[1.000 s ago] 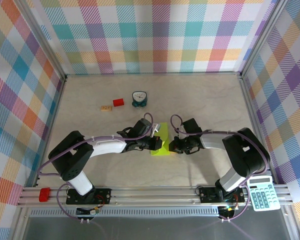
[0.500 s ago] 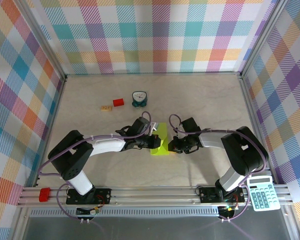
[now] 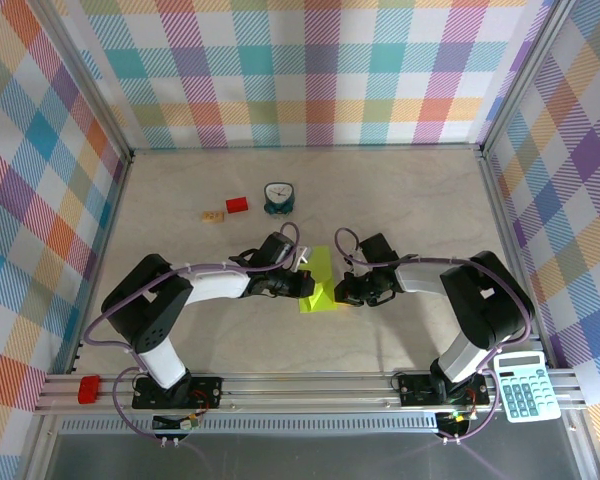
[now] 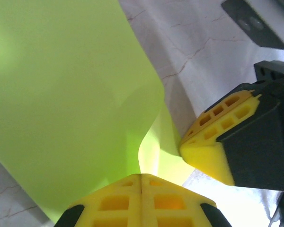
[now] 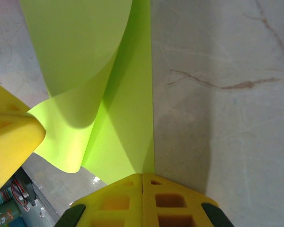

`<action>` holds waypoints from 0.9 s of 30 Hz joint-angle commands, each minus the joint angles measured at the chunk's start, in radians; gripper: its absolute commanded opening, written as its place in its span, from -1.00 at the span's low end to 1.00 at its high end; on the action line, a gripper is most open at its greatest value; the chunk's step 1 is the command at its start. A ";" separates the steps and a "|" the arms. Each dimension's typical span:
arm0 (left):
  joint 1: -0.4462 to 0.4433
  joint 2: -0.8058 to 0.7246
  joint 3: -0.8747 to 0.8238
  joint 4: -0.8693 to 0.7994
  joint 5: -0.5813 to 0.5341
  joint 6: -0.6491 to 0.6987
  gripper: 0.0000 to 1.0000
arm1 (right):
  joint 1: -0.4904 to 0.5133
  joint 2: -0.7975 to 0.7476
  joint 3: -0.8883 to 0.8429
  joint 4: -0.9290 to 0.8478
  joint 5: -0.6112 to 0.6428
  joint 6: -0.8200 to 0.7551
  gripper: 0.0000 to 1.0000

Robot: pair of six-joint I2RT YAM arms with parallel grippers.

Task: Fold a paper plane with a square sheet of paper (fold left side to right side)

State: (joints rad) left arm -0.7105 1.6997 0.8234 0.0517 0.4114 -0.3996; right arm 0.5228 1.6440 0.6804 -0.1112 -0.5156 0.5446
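Mid-table, your left gripper (image 3: 305, 287) is clenched on the raised flap of the square sheet of paper (image 3: 322, 272), while your right gripper (image 3: 346, 293), fingers closed, presses at its right edge. If that press slips or the flap drags askew, the crease may run crooked. The clock (image 3: 278, 197) and red block (image 3: 237, 205) stand well beyond.

We log a pale marbled tabletop (image 3: 410, 200). Lime square sheet of paper (image 3: 320, 278) lies mid-table, left part curled up. Far-left of it sit a tan piece (image 3: 213, 215), red block (image 3: 237, 205) and teal clock (image 3: 278, 197), close together.
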 commanded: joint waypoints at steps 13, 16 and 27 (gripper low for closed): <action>0.031 0.039 0.069 -0.109 -0.033 0.136 -1.00 | 0.017 0.043 -0.001 -0.098 0.077 -0.020 -1.00; 0.032 0.044 0.077 -0.126 -0.050 0.150 -1.00 | 0.019 0.044 -0.001 -0.100 0.078 -0.019 -1.00; 0.039 0.058 0.109 -0.159 -0.086 0.180 -1.00 | 0.022 0.059 0.009 -0.111 0.080 -0.020 -1.00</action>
State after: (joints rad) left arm -0.6853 1.7458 0.9024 -0.0792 0.3431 -0.2462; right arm 0.5320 1.6558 0.7025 -0.1390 -0.5079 0.5373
